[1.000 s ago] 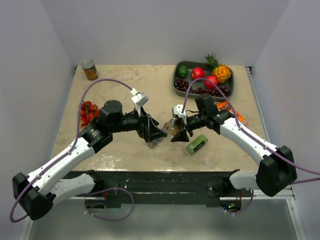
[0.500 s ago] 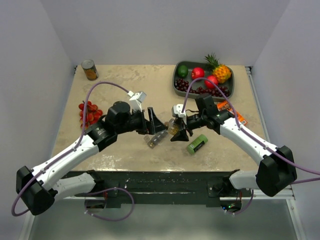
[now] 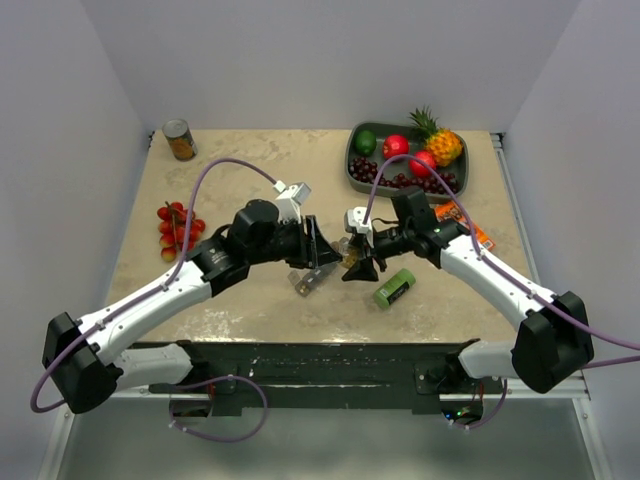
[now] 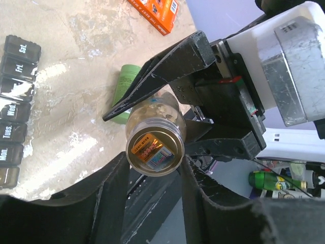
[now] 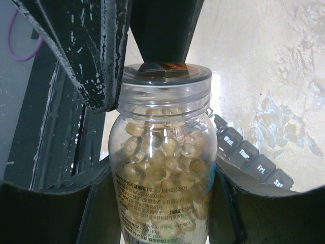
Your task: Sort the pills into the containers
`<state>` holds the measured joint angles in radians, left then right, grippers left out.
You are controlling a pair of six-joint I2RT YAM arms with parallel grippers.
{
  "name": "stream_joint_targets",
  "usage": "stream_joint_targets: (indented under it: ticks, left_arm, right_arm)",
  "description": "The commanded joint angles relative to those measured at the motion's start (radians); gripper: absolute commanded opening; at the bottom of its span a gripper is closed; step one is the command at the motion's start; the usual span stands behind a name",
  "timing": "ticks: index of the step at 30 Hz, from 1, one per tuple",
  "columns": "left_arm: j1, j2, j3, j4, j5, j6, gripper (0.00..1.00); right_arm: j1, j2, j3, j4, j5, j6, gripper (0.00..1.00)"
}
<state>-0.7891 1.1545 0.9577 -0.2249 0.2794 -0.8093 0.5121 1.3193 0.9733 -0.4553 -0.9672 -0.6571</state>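
From above, shows the right pincer (image 3: 357, 263) pinching a small clear bottle (image 3: 349, 256) at table centre, the left pincer (image 3: 323, 252) at its 9 o'clock and the grey container strip (image 3: 312, 281) near its 8 o'clock. In the left wrist view, sets the round glossy cap (image 4: 155, 148) between matte black fingers (image 4: 109, 195), part spread at 9 and 3 o'clock; cannot tell whether pressing on it. In the right wrist view, finds the pills (image 5: 162, 152), rounded translucent amber beads, packed inside the clamped plastic bottle, with the strip's square day-marked lids at 4 o'clock on the mottled beige table (image 5: 274, 76).
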Motion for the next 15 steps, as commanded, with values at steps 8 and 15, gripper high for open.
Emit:
stream_joint_targets:
  ticks: [8, 15]
  left_arm:
    - [0.002, 0.042, 0.027, -0.004, 0.223, 0.454, 0.12]
    - [0.007, 0.1, 0.021, -0.037, 0.467, 0.876, 0.1]
  right_arm:
    - [0.0, -0.029, 0.031, 0.032, -0.039, 0.001, 0.02]
    - [0.002, -0.029, 0.031, 0.027, -0.053, -0.001, 0.02]
